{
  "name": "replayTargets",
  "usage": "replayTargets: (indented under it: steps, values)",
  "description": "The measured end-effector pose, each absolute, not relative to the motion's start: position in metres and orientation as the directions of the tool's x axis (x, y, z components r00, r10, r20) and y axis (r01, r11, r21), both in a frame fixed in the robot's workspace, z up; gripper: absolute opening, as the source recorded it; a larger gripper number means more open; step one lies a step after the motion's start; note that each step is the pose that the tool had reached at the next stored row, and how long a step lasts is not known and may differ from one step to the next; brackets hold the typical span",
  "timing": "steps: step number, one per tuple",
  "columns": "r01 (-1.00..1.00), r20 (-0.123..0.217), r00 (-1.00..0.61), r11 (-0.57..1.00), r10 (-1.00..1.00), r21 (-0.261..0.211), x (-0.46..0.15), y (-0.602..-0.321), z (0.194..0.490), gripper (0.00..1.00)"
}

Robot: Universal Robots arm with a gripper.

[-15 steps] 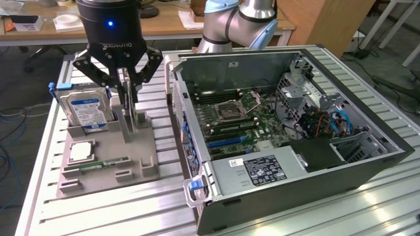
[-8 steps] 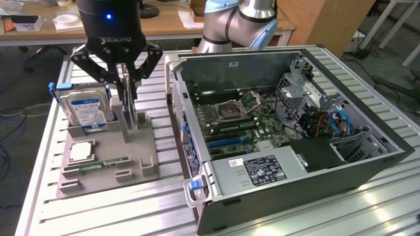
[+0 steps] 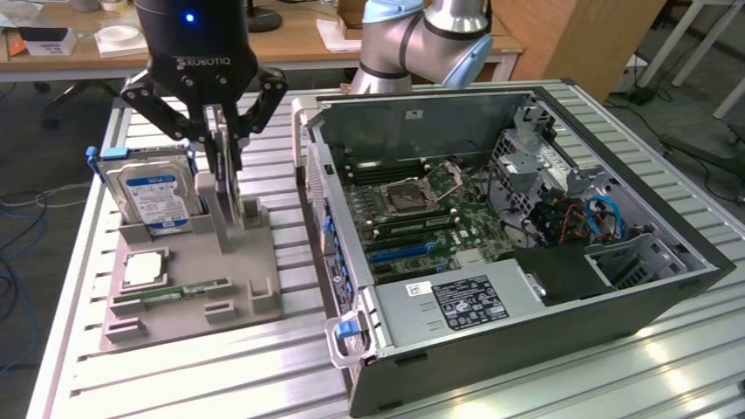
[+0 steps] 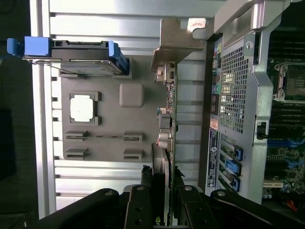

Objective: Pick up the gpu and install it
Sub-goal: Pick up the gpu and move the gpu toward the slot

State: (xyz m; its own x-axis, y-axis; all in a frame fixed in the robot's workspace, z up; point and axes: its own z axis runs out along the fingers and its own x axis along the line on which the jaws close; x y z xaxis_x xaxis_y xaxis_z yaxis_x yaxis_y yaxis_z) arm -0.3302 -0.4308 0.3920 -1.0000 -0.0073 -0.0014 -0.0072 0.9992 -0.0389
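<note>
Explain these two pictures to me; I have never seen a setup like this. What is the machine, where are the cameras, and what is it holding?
It is a robot arm ending in a two-finger gripper. One picture comes from a camera off the arm, the other from a camera on its wrist looking along the fingers. On the metal table sit an open computer case and a grey holder with a hard drive, a processor chip and a memory stick. The gripper is closed on the gpu, which stands upright in the holder.
</note>
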Motion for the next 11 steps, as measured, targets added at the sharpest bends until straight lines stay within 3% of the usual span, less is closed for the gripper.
replayTargets:
  steps: [11]
  values:
    - [-0.007,-0.002,-1.0,0.999,-0.007,-0.039,-0.3324,-0.4308,0.3998,0.27]
